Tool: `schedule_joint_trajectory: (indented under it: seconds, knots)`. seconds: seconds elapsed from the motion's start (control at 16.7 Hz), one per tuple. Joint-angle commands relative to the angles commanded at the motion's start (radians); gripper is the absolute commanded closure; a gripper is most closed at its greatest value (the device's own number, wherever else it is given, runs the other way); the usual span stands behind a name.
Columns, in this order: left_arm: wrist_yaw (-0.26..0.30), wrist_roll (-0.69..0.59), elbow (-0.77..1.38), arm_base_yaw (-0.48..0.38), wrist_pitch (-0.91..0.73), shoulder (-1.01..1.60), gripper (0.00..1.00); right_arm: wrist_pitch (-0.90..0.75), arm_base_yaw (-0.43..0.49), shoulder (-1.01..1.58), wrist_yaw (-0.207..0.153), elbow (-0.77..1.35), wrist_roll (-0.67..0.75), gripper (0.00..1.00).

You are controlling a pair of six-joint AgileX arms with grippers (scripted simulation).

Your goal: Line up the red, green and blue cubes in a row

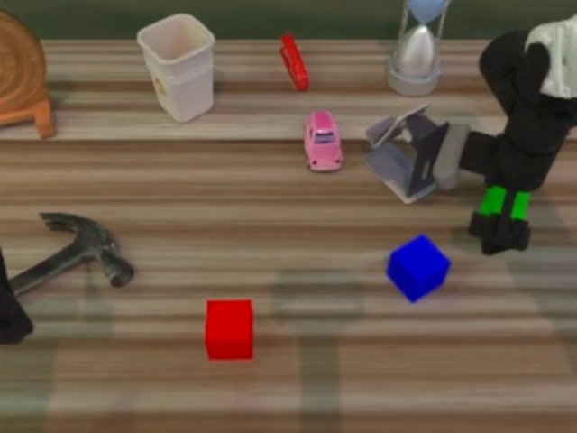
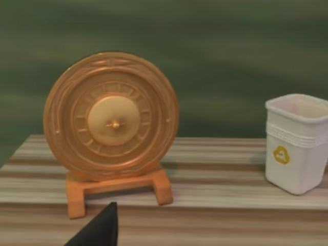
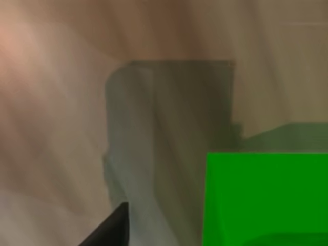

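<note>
The red cube (image 1: pixel 229 329) sits near the table's front, left of centre. To its right and a little farther back lies the blue cube (image 1: pixel 418 267), turned at an angle. At the right side, the green cube (image 1: pixel 492 200) shows in two patches between the black parts of my right gripper (image 1: pixel 501 234), which is down over it. In the right wrist view the green cube (image 3: pixel 266 200) fills one side, and the one visible fingertip (image 3: pixel 115 225) stands well apart from it, so the gripper is open. My left gripper (image 1: pixel 9 316) is parked at the left edge, open.
A hammer (image 1: pixel 77 248) lies at the left. Along the back stand a wooden disc on a stand (image 1: pixel 18 68), a white bin (image 1: pixel 178 65), a thin red object (image 1: pixel 294 61) and an hourglass (image 1: pixel 419 45). A pink toy car (image 1: pixel 323 140) and a grey stand (image 1: pixel 410 153) sit mid-table.
</note>
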Motion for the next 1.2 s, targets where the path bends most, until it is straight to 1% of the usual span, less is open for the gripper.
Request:
schedule_joint_trajectory:
  seconds: [0.54,0.6,1.2]
  knots:
    - [0.000,0.000,0.000,0.000,0.000,0.000,0.00,0.000,0.000,0.000,0.000,0.000,0.000,0.98]
    - [0.000,0.000,0.000,0.000,0.000,0.000,0.00,0.000,0.000,0.000,0.000,0.000,0.000,1.00]
    - [0.000,0.000,0.000,0.000,0.000,0.000,0.00,-0.023,0.000,-0.013,-0.001,0.014,0.001,1.00]
